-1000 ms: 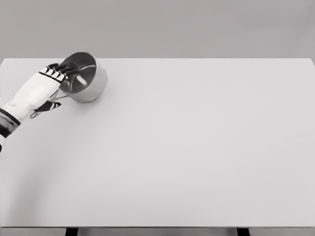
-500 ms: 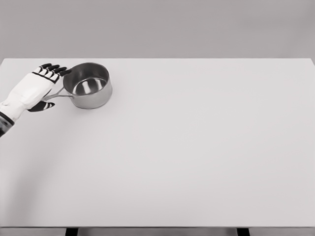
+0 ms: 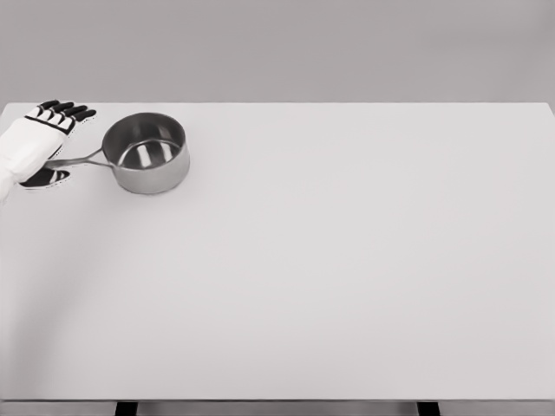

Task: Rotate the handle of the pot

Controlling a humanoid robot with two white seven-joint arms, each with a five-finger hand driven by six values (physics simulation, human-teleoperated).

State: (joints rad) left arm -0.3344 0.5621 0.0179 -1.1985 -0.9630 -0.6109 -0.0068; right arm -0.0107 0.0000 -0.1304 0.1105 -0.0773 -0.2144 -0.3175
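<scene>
Because the left hand (image 3: 33,143) sits at the far end of the handle (image 3: 80,159) with its fingers extended and its thumb spread below, gripping nothing, any sideways contact acts on a long lever and is likely to swing the pot (image 3: 146,153) faster than intended. The pot stands upright near the far left corner of the surface (image 3: 347,260), handle pointing left toward the hand. Whether the palm touches the handle tip cannot be determined. Probable faults: the thin handle slips past the smooth fingers, or the pot slides toward the left edge instead of pivoting. The pot is a polished metal cylinder with a reflective interior; the handle is a slender metal rod. The surface is flat, matte and pale
</scene>
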